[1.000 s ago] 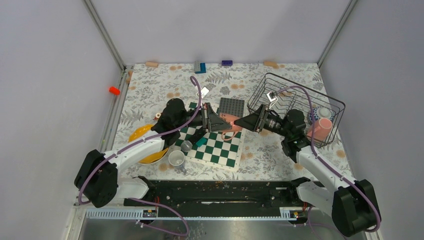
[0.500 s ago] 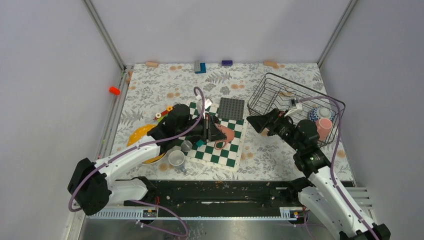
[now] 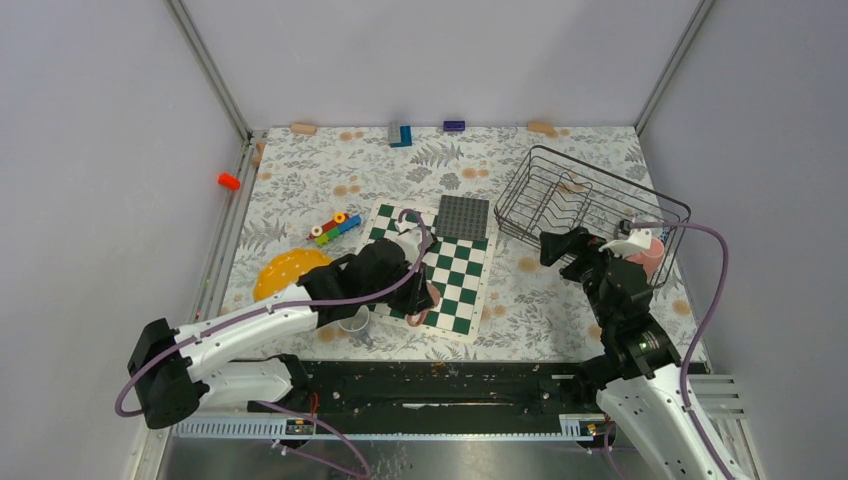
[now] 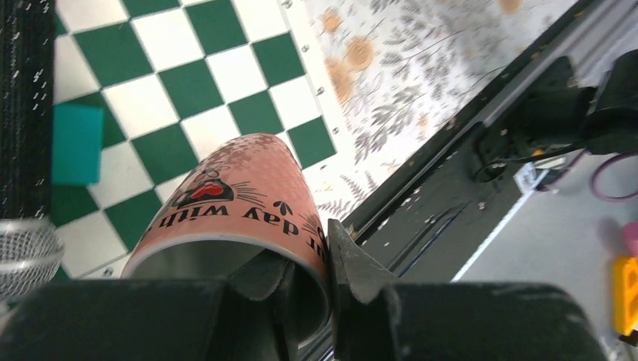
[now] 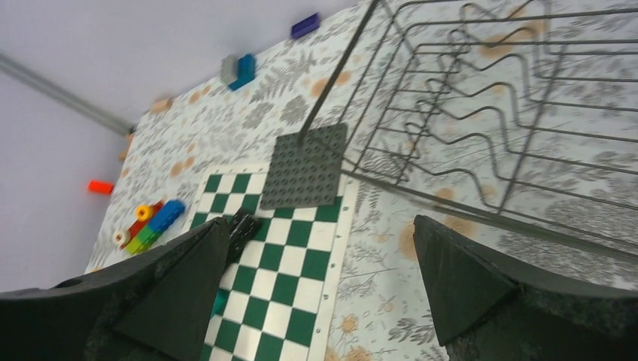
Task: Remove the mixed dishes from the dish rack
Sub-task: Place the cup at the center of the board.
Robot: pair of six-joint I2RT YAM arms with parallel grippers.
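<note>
Left claw (image 4: 316, 256) pinched on pink mug (image 4: 241, 188) rim, over chessboard (image 4: 188, 83), right claw (image 5: 322, 224) wide open, empty, near rack (image 3: 610, 176) at right

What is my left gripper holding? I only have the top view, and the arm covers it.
Observer: On the left wrist view, the left gripper clamps the rim of a pink mug, with one finger inside and one outside.
Operator: Where is it over the table?
Observer: The mug is over the chessboard, at the edge nearest the arm bases. I cannot tell whether it touches.
Operator: Is the right gripper free?
Observer: Yes. The right wrist view shows the right gripper wide open, with nothing between its fingers, facing the dish rack.
</note>
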